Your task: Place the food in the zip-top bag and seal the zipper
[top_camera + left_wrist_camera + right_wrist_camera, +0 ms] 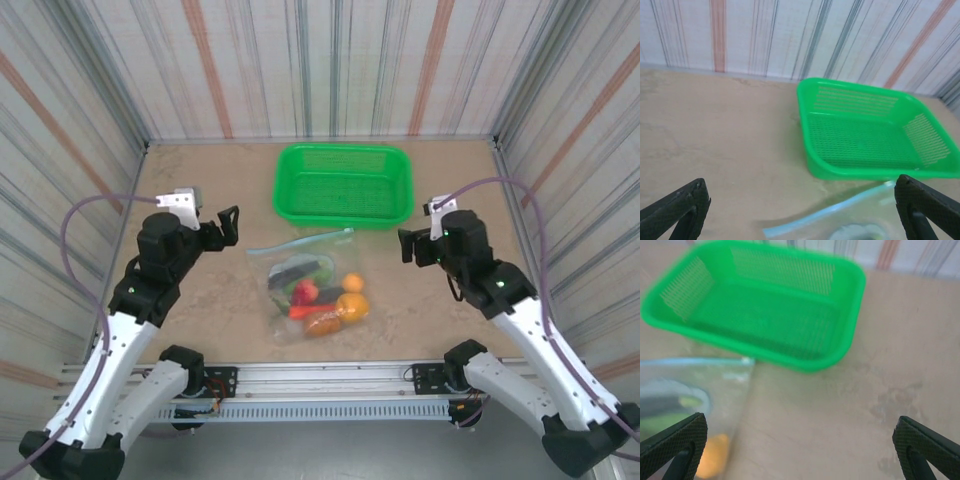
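Bench [215,315]: pale mottled surface inside striped walls, carrying the bag and the basket.
Zip-top bag [290,325]: clear pouch lying flat at the middle of the bench, between the two arms, mouth toward the far side.
Zipper [300,241]: pale blue-green strip along the bag's far edge, just in front of the basket; whether it is pressed shut cannot be told.
Food [325,297]: toy pieces clustered inside the bag, among them orange fruits [352,305], a red apple [305,291], a brown potato [322,323] and a dark eggplant [292,270].
Green mesh basket [343,149]: at the far side of the bench, just beyond the bag's mouth.
Left pincer [801,182]: fingers [682,207] spread wide, gripping nothing; held above bare bench to the left of the bag, pointing toward the basket.
Right pincer [800,425]: fingers [927,447] likewise spread wide, gripping nothing; held above bare bench to the right of the bag, apart from it.
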